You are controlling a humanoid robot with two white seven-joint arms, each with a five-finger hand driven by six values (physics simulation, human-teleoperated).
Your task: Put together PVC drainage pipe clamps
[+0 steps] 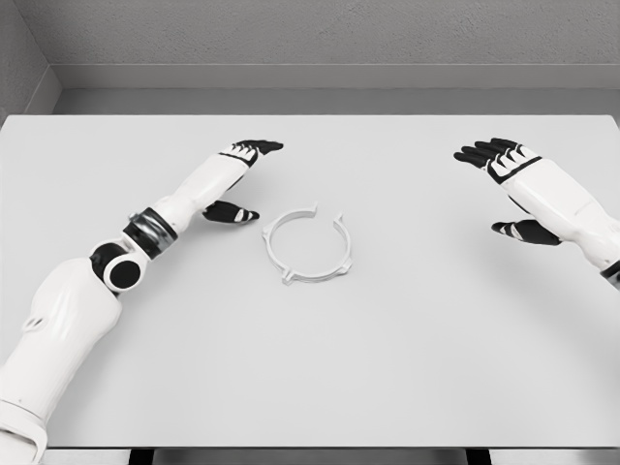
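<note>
A white ring-shaped pipe clamp (308,246) with small tabs and a gap at its far side lies flat near the middle of the white table (387,368). My left hand (238,179) hovers just left of the clamp, fingers stretched out and thumb pointing toward it, holding nothing. My right hand (509,189) is far off at the right, well apart from the clamp, its fingers spread and nothing in it.
The table's far edge stands a little short of a grey wall at the back. Its near edge runs along the bottom of the view. No other objects lie on the tabletop.
</note>
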